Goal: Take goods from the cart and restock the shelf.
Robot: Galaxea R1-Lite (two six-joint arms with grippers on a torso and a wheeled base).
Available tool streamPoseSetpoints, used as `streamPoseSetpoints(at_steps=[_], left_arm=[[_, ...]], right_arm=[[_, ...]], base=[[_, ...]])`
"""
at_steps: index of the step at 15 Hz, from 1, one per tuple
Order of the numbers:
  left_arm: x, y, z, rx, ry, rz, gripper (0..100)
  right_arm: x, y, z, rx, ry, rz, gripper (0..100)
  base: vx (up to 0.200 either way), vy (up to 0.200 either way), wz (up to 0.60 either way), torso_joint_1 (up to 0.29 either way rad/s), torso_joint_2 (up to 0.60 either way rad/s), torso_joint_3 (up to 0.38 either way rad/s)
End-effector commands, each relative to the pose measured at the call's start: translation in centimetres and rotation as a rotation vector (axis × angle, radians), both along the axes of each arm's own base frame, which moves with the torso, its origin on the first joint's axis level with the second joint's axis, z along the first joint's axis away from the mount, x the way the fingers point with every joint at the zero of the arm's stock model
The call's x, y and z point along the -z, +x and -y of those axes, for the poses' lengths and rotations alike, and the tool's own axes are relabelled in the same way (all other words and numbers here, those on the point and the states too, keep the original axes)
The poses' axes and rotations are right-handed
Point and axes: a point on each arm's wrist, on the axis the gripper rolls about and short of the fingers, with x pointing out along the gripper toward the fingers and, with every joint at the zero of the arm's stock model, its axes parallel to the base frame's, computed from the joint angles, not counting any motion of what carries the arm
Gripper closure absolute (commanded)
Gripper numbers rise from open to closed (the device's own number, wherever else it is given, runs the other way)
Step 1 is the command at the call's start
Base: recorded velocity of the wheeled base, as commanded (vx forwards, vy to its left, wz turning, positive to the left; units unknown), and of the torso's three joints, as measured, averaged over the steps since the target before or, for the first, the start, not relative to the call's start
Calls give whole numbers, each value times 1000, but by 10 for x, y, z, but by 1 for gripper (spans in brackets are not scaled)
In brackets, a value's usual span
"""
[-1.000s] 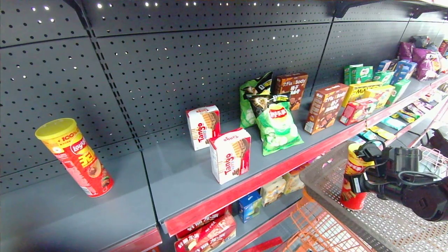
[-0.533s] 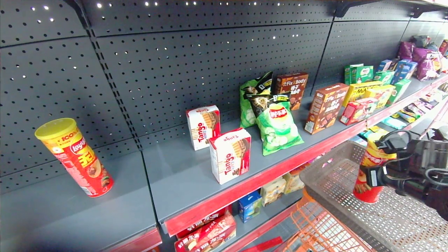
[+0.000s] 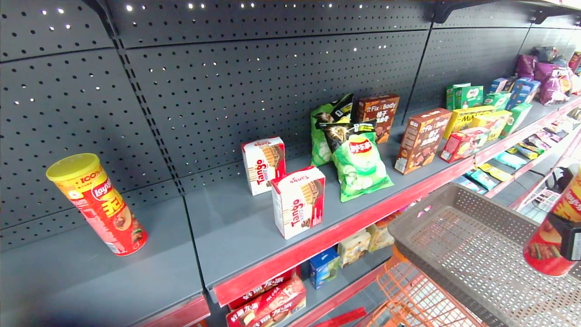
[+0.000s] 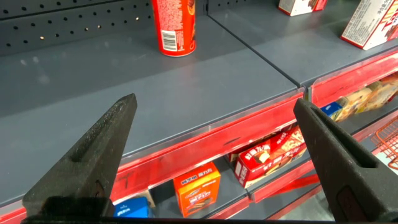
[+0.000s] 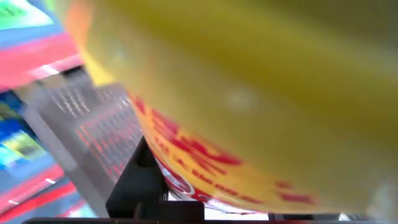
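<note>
Since a second ago, the right gripper (image 3: 571, 243) had carried the chip canister (image 3: 549, 227) up and rightward out of the cart basket (image 3: 454, 236), which in the head view lay below and left of it. In the left wrist view, the left gripper (image 4: 214, 102) was spread wide over bare shelf (image 4: 186, 81), with a second canister (image 4: 174, 25) standing ahead. In the right wrist view, one of the right gripper's fingers (image 5: 134, 186) pressed the chip canister's side, clamping it. The tube looked light, stiff but dentable, and slick, so a mid-body hold suited it.
</note>
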Motion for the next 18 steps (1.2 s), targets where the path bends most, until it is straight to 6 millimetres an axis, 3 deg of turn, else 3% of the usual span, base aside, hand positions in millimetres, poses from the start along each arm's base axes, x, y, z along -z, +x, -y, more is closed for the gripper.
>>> streamPoseSetpoints(at_steps=[1,6,9,12,18], left_arm=[[0,0,0,0,0,-1,0],[0,0,0,0,0,-1,0],[0,0,0,0,0,-1,0],[0,0,0,0,0,-1,0],[0,0,0,0,0,-1,0]], right_arm=[[-17,-62,0,57,-11,119,100],[-19,-92,6,290,-64,100,100],[-24,-103,5,251,-122,118,100],[-33,-99,4,205,-130,127,100],[-31,-88,4,168,-97,106,100]], base=[[0,0,0,0,0,0],[0,0,0,0,0,0],[0,0,0,0,0,0],[0,0,0,0,0,0],[0,0,0,0,0,0]])
